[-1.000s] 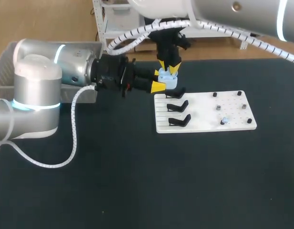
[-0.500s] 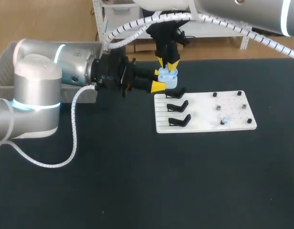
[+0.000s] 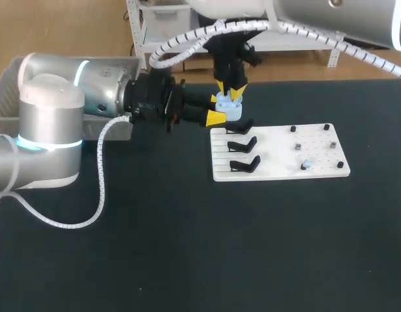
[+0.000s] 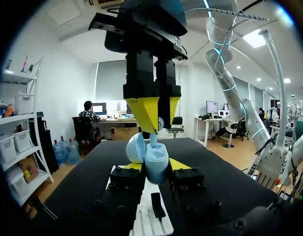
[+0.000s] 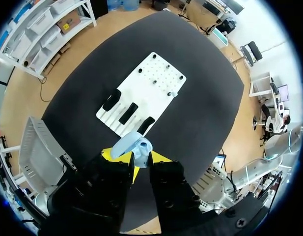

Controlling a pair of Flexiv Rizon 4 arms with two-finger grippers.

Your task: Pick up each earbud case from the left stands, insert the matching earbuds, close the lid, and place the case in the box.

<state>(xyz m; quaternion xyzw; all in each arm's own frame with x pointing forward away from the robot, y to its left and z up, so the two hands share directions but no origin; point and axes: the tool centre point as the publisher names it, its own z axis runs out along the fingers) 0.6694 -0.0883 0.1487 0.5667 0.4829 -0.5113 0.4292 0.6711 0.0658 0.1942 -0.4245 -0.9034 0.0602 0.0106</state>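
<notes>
1. The wide near part of the table (image 3: 187,247) is open black surface, so a gripper can pass there.
2. Over the far-left corner of the white board (image 3: 278,170) it is crowded. The left gripper (image 3: 218,109) clamps the open earbud case (image 3: 231,112) from the side. The right gripper (image 3: 229,91) stands straight above the case's mouth, pinching an earbud (image 4: 154,140).
3. Three black stands (image 3: 242,144) rise on the board's left part, and low pegs (image 3: 296,147) dot its right part.
4. The left arm (image 3: 90,91) lies in front of the grey box (image 3: 5,91).
</notes>
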